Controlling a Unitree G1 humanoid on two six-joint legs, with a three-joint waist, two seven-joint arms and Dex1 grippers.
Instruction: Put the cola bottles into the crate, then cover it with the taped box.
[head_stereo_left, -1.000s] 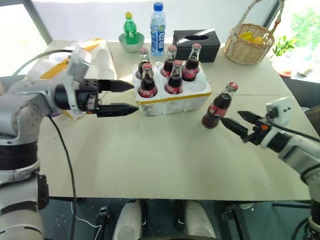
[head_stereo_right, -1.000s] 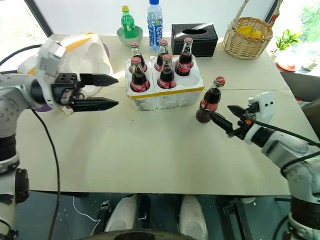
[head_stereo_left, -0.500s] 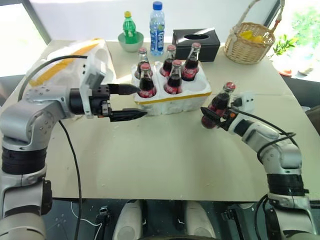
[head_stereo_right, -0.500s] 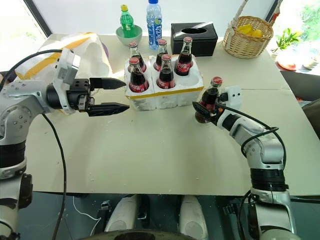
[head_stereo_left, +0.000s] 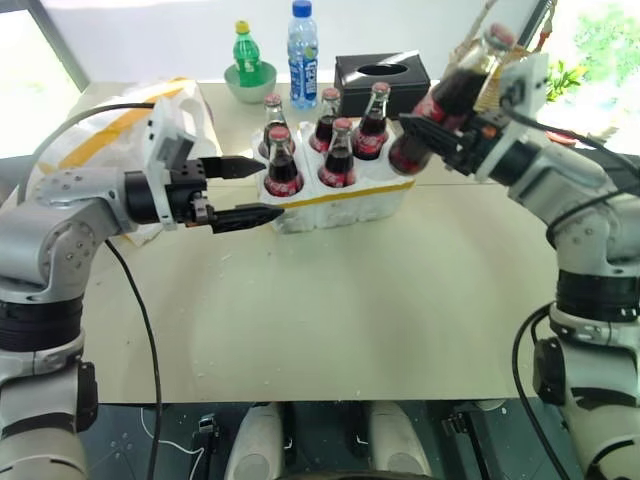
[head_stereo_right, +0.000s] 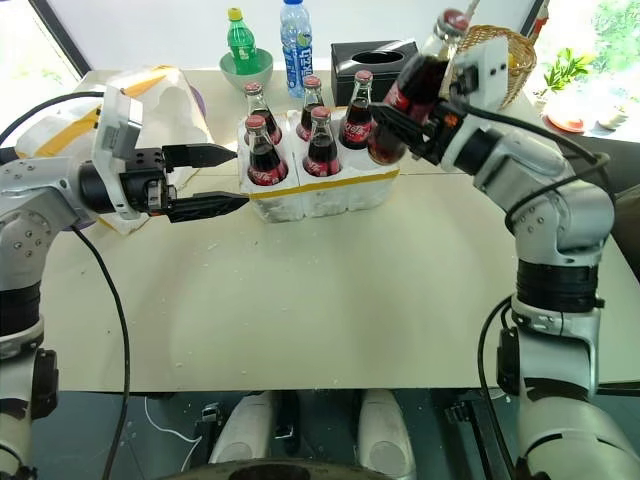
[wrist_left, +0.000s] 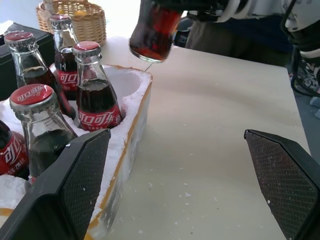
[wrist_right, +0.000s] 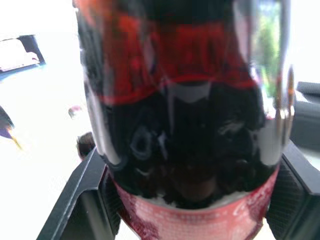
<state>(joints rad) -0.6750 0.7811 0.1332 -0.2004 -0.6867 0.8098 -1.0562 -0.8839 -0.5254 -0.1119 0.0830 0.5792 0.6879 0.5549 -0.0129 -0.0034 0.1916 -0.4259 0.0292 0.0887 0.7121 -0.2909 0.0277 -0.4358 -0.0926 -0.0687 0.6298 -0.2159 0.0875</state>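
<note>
Since a second ago, the right pincer (head_stereo_left: 432, 127) has clamped the sixth bottle (head_stereo_left: 447, 100) and lifted it off the surface (head_stereo_left: 350, 300); that bottle now hangs tilted in the air at the crate's (head_stereo_left: 345, 195) right end, cap leaning away to the right.

Left of the crate lies the taped box (head_stereo_left: 125, 125), set aside, probably because it goes on last. Between box and crate, the left pincer (head_stereo_left: 243, 190) is spread wide and empty, its tips just beside the crate's left end, likely placed to steady the foam.

Five bottles (head_stereo_left: 337, 160) stand upright in the crate's wells; the front right well (head_stereo_left: 393, 172) is bare.

Pinched low on its body, the sixth bottle has its base above and just right of that bare well.
</note>
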